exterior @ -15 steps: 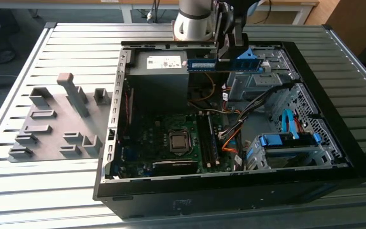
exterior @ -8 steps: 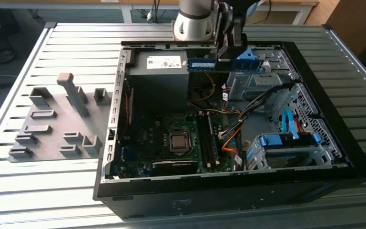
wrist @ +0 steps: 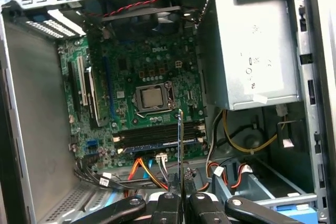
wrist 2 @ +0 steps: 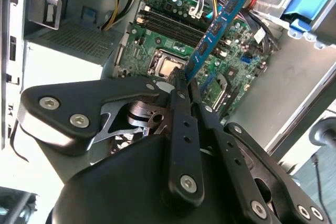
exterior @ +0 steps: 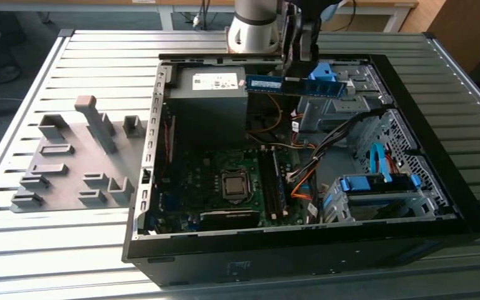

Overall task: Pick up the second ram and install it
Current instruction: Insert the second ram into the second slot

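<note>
The second ram (exterior: pixel 297 85), a thin blue-green board strip with black chips, hangs level above the back of the open PC case (exterior: pixel 440 206). My gripper (exterior: pixel 297 74) is shut on its upper edge. In the second wrist view the ram (wrist 2: pixel 216 24) runs out from between the fingertips of the gripper (wrist 2: pixel 184 85) over the motherboard. The first wrist view has the ram (wrist: pixel 180 145) edge-on, rising from the gripper (wrist: pixel 181 196), above the long black slot rails (wrist: pixel 157 132) beside the processor socket (wrist: pixel 152 98).
A grey power supply box (exterior: pixel 210 94) sits at the case's back corner on the exterior view's left. Blue drive brackets (exterior: pixel 377 184) and cable bundles (exterior: pixel 307 169) crowd the exterior view's right. Grey holder blocks (exterior: pixel 73 162) stand on the slatted table outside the case.
</note>
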Controlling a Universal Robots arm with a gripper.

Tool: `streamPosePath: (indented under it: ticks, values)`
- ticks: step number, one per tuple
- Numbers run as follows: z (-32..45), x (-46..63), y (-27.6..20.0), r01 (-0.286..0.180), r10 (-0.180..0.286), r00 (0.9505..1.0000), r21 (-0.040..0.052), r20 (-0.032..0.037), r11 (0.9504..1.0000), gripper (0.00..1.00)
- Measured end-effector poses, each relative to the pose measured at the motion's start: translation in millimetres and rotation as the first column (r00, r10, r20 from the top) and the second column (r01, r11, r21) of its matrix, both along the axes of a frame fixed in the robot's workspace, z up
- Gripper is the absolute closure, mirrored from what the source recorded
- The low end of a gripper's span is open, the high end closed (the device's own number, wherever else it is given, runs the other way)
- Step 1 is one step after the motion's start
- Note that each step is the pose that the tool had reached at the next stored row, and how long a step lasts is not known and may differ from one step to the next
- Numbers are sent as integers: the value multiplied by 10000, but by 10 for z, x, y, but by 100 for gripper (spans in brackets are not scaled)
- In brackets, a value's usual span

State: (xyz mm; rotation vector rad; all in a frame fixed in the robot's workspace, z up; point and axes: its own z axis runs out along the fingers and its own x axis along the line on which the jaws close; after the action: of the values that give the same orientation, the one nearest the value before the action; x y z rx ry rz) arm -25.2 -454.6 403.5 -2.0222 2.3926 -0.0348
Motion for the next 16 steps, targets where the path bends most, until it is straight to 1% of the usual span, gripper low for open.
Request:
streamPosePath:
  ticks: [9,16]
  values:
    - [-8,0,0,558,-558,9984,0,0,9984,86]
    - [-14,0,0,950,-950,9955,0,0,9955,86]
